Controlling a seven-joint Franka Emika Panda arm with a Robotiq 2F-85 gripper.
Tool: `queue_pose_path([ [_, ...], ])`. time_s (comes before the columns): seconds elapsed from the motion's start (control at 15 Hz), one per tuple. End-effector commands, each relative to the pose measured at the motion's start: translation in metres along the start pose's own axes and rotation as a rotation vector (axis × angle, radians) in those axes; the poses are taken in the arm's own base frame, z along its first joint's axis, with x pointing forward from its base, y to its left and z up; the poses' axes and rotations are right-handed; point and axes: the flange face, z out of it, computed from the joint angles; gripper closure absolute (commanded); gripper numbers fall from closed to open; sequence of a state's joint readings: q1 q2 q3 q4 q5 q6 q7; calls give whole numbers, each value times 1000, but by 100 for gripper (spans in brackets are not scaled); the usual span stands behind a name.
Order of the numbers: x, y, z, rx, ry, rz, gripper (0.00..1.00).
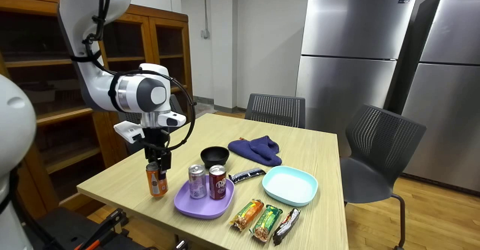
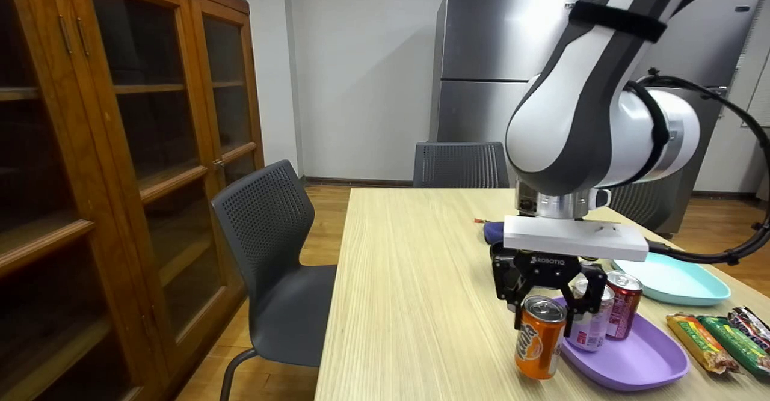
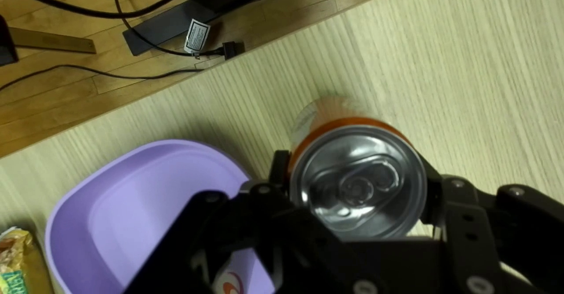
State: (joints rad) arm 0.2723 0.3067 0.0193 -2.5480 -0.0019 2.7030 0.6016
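Observation:
An orange soda can (image 1: pixel 157 184) with a silver top stands upright near the table's edge, seen in both exterior views. My gripper (image 2: pixel 544 321) points straight down and is shut on this can, one finger against each side. From the wrist view, the can's lid and pull tab (image 3: pixel 359 188) fill the gap, with both fingers (image 3: pixel 279 170) touching its sides. Whether its base rests on the table I cannot tell. Beside it lies a purple tray (image 1: pixel 204 213) bearing a pale purple-silver can (image 1: pixel 197 182) and a dark red can (image 1: pixel 217 184).
A teal tray (image 1: pixel 290 188) lies beyond snack packs in orange (image 1: pixel 247 214), green (image 1: pixel 267 222) and black (image 1: pixel 287 224). Behind the purple tray are a black bowl (image 1: pixel 215 158), a dark wrapped bar (image 1: pixel 247 174) and a blue cloth (image 1: pixel 258 150). Chairs (image 2: pixel 277 257) surround the table.

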Motion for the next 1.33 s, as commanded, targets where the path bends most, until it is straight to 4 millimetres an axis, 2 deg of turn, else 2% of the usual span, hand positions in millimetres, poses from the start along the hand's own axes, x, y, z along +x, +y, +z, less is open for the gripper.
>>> queue_pose_path([
  [0.0,-11,27,-21,10,-6,-77,61],
  [0.27,-14,58,-27,18,-19,-145,61],
  [0.67,-6,103,-38,25,-36,-205,61],
  [1.07,14,144,-37,27,-56,-199,61],
  [1.27,24,157,-34,22,-57,-184,61],
])
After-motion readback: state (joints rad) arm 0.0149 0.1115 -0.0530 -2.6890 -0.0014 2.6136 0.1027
